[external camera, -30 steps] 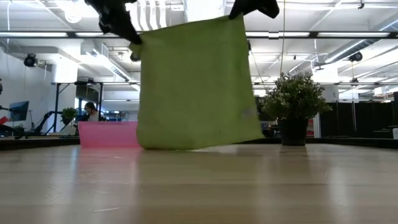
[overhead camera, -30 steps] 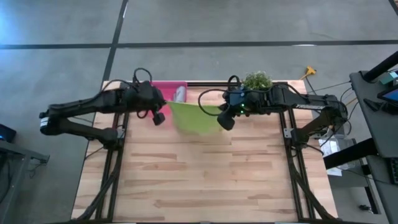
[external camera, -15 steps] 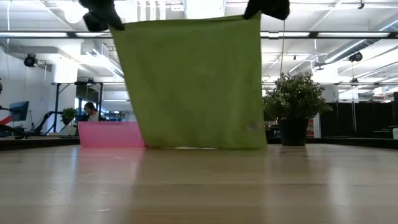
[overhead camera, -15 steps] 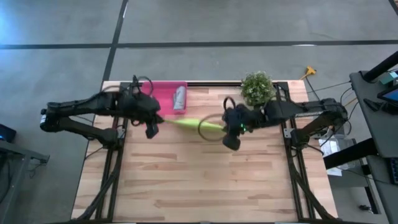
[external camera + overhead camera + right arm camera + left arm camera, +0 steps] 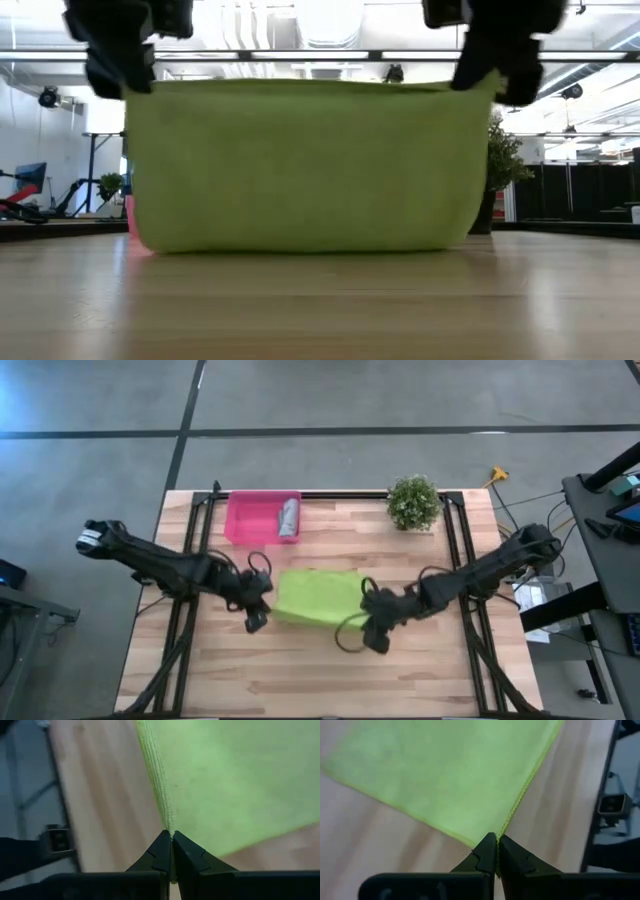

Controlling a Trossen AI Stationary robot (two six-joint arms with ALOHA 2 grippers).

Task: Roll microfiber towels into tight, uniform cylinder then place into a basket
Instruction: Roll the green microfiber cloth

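Lime green microfiber towel (image 5: 315, 598), soft square cloth, hangs stretched between both arms over the middle of the pale wooden slatted table (image 5: 330, 670). Low view: its lower edge rests on the tabletop, upper edge taut and level.

Left gripper (image 5: 254, 618) fully closed, pinching one upper corner; left wrist view shows the stitched hem running straight into the closed fingers (image 5: 485, 855). Right gripper (image 5: 378, 638) likewise clamped shut on the opposite corner.

Shallow translucent pink plastic tray (image 5: 245, 520) sits at the far edge of the table, well apart from the green towel. A grey rolled cloth (image 5: 289, 518) already lies inside it. Small green potted plant (image 5: 413, 502) stands at the far right, clear of the work.

Step in hand, as judged: spreading the towel before rolling. Next move likely calls for lowering both corners together, evenly, so the cloth lies flat without creases; uneven release could skew the roll.
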